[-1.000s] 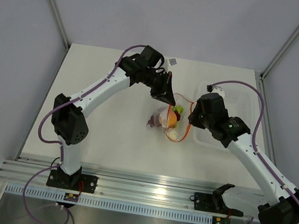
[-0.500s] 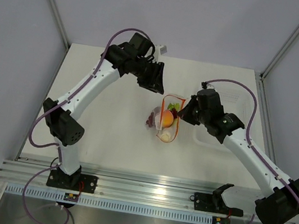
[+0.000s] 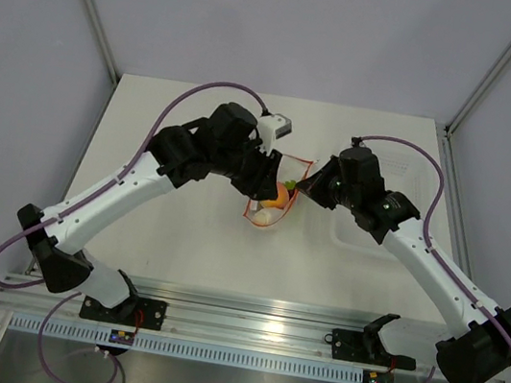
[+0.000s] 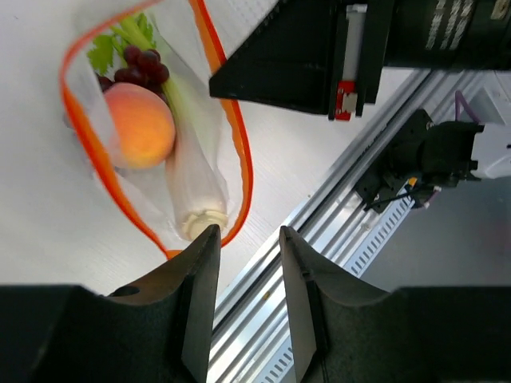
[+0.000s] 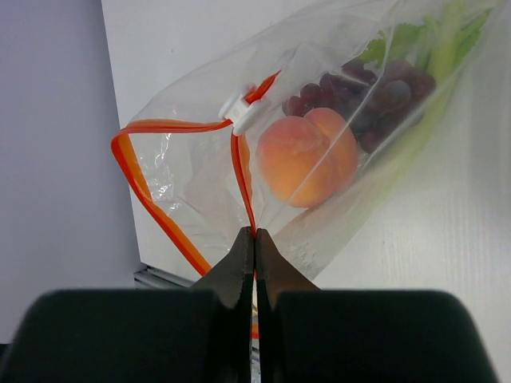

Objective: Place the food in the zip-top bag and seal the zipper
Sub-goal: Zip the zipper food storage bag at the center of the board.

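Note:
The zip-top bag (image 3: 270,211) lies mid-table with its mouth held open. Inside it are the peach (image 4: 137,124), dark red grapes (image 4: 140,64) and pale stalks (image 4: 190,179). The orange-red zipper (image 4: 238,152) forms an open loop. My right gripper (image 5: 255,233) is shut on the zipper strip (image 5: 243,179), just below the white slider (image 5: 243,112); the peach (image 5: 307,155) and grapes (image 5: 375,88) show through the plastic. In the top view it (image 3: 305,186) sits at the bag's right edge. My left gripper (image 4: 247,239) is open and empty, just above the bag's lower corner, and shows in the top view (image 3: 268,186).
A rigid clear tray (image 3: 408,177) lies at the right, partly under my right arm. The aluminium rail (image 3: 253,327) runs along the near table edge. A white camera (image 3: 279,125) sits on my left wrist.
My left arm has risen a little by the bag, its gripper open. My right gripper has kept its hold on the zipper and pulled the mouth up and left.

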